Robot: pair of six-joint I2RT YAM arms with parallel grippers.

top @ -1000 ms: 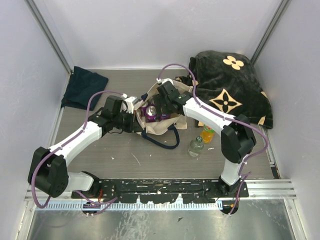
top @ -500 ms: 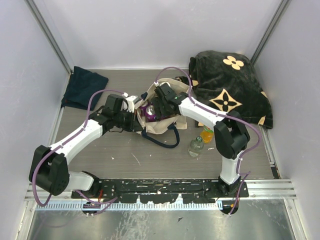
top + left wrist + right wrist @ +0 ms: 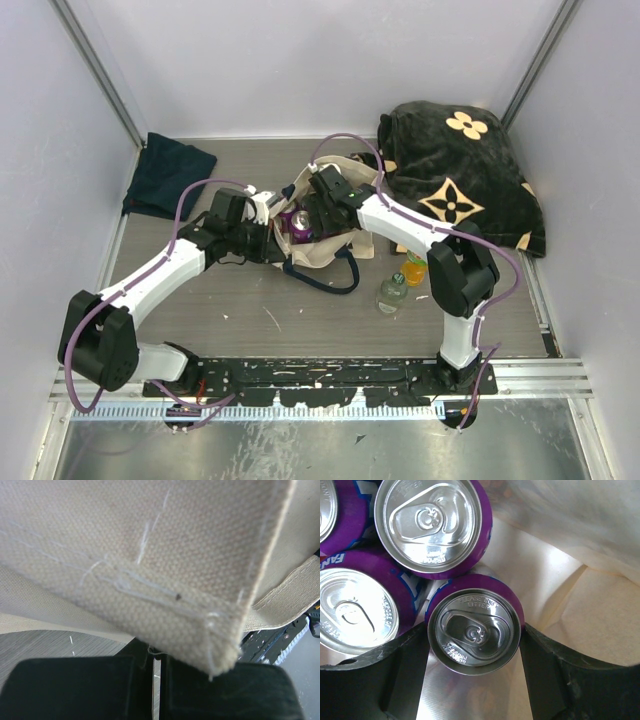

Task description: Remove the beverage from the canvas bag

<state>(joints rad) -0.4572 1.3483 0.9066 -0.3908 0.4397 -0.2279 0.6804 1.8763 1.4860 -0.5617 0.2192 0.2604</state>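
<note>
Inside the canvas bag [image 3: 325, 252] on the surface [image 3: 250, 310]: purple can [image 3: 474, 632] upright among other cans [image 3: 427, 525], clamped between right gripper [image 3: 474, 645] fingers. At bag's left rim: left gripper [image 3: 156, 680] pinched on canvas.

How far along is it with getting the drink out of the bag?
Done: the left end effector pinches the edge of the cream canvas bag. In hand: the right end effector flanks one upright purple soda can inside, seemingly gripping it. Left: lifting it out from beside the other purple cans.

Black flowered bag [image 3: 462, 172], navy cloth [image 3: 167, 176]
</note>
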